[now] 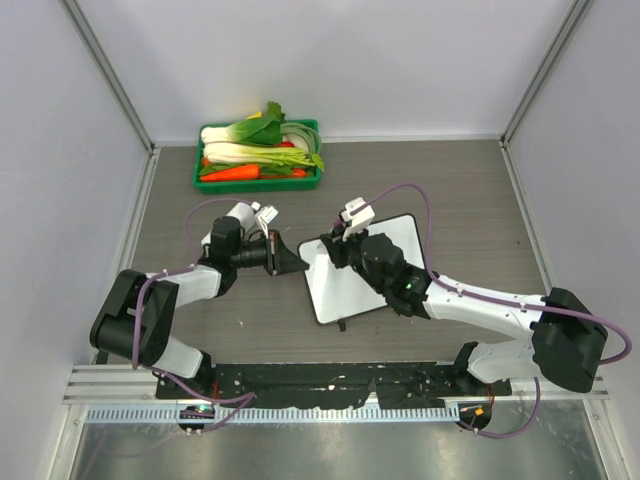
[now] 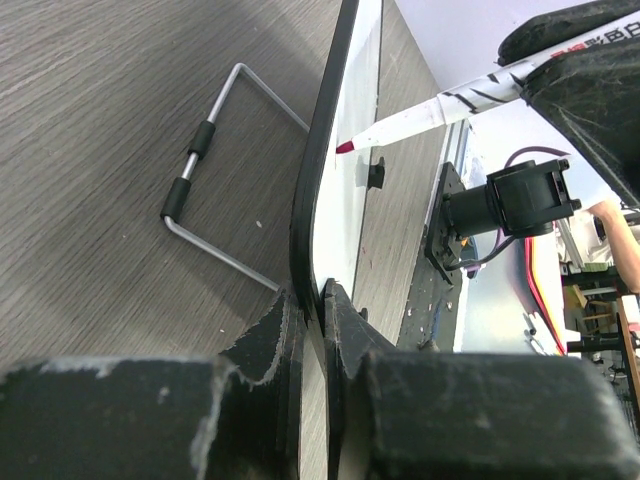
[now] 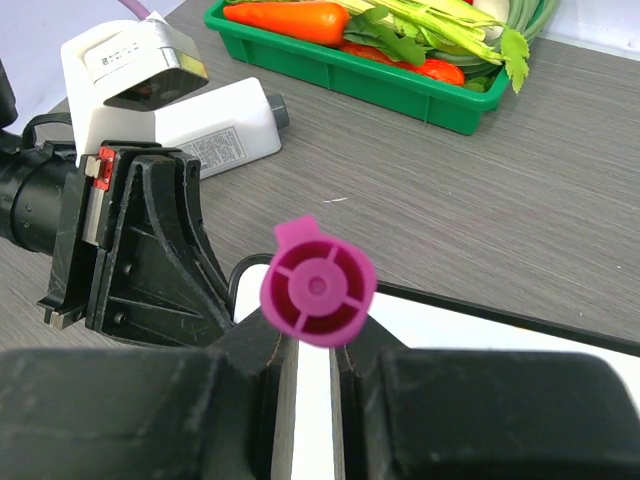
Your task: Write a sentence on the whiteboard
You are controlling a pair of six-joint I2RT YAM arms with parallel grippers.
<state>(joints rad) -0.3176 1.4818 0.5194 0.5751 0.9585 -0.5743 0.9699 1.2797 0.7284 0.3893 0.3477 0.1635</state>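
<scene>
Grey wood-grain bench (image 1: 480, 200) carries the whiteboard (image 1: 340, 288) at its centre, a green tray (image 1: 258, 186) at 11 o'clock; the left jaws are clenched on the board's 9 o'clock edge; the right jaws grasp a marker (image 2: 430, 110), its magenta tip (image 2: 345, 147) just beside the white face; no sentence shows, so I judge all the writing is left; the board's long axis runs roughly 9 to 3 o'clock, its right end turned slightly toward 2.

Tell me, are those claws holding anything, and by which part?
The left claw pinches the whiteboard by its edge. The right claw grips a marker by its barrel, near the pink back end.
</scene>
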